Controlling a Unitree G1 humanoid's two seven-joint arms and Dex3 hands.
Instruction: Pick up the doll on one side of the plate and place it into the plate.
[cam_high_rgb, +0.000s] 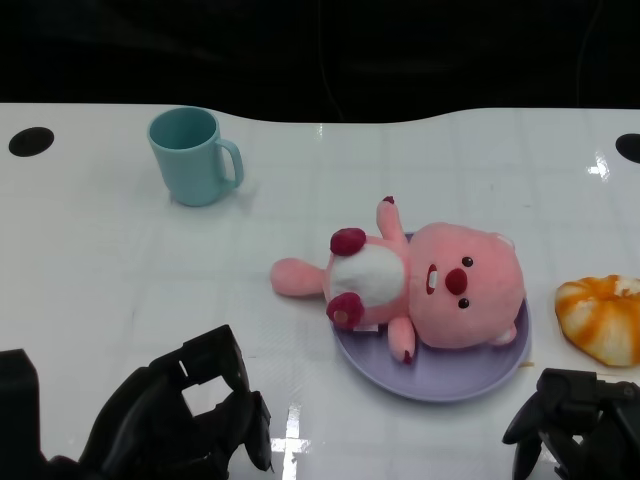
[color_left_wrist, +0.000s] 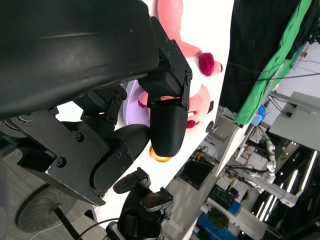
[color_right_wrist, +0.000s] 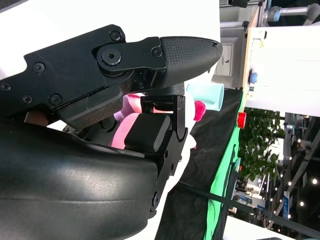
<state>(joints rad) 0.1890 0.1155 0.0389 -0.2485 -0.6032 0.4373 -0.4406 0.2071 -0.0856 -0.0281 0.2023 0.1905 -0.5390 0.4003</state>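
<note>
Both hands empty, doll on the plate

We see our left hand (cam_high_rgb: 185, 420) and right hand (cam_high_rgb: 575, 420) low over the white table (cam_high_rgb: 120, 270), fingers closed, holding nothing; the pink doll (cam_high_rgb: 420, 285) lies across the purple plate (cam_high_rgb: 450, 380), between a teal mug (cam_high_rgb: 193, 155) and orange-striped bread (cam_high_rgb: 603, 317). No readable writing.

Our right hand (color_right_wrist: 125, 115) fills the left and centre of the frame, holding nothing that we can see. Behind its fingers (color_right_wrist: 187, 50) we see parts of the pink doll (color_right_wrist: 127, 122), and a teal cup (color_right_wrist: 207, 96) at centre right.
</note>
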